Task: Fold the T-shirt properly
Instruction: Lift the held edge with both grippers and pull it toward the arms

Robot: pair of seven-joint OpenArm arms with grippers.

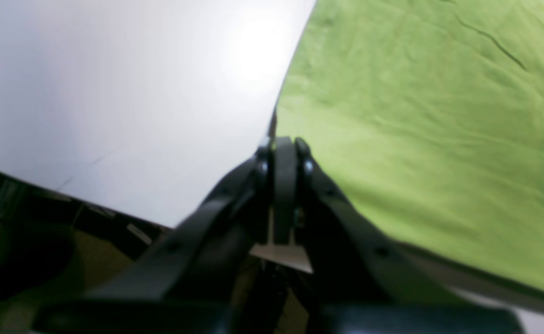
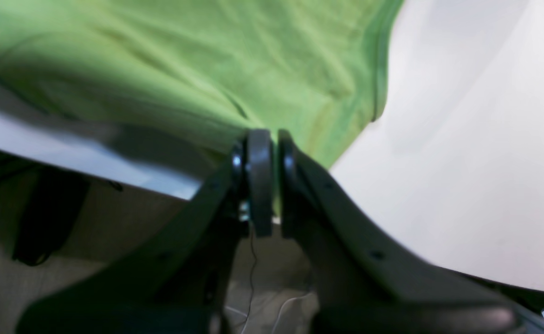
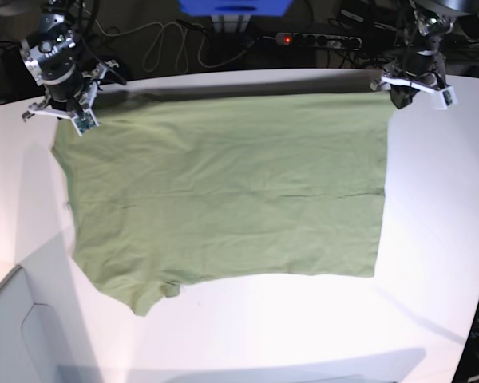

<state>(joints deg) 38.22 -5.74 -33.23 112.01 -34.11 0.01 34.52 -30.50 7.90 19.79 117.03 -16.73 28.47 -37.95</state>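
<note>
The T-shirt (image 3: pixel 223 191) is pinched at its two far corners by the left gripper (image 1: pixel 285 146) and the right gripper (image 2: pixel 263 139), its far edge held up off the white table (image 3: pixel 431 263), with no fold made yet.

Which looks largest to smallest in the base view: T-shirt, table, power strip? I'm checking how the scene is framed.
1. Table
2. T-shirt
3. Power strip, though it lies farther from the camera, so its look is unsure.

white table (image 3: pixel 439 239), power strip (image 3: pixel 318 38)
</note>
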